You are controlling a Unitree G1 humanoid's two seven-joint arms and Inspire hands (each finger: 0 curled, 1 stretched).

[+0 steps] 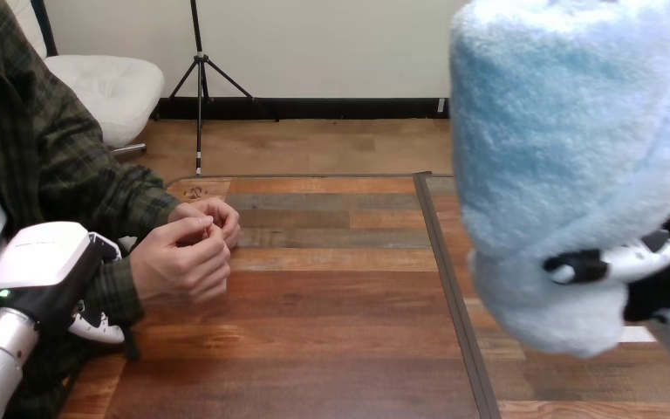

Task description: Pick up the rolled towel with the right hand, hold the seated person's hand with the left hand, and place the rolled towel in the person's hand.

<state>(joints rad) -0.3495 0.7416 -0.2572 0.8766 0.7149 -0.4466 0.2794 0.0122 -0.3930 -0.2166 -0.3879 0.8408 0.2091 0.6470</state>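
Note:
A rolled light-blue towel [567, 148] is lifted high at the view's right, close to the camera, with my right hand [654, 266] shut on its lower part; one finger [598, 264] lies curled across the front. At the left the person's two hands [183, 257] rest together on the wooden table [314, 349], fingers loosely closed and touching. My left hand [44, 266] sits at the person's near wrist [118, 288], a thumb showing above the green plaid cuff and fingers [96, 330] curled under it.
A dark strip [454, 288] runs front to back across the table, right of the middle. The person's sleeved arm [70, 175] comes in from the upper left.

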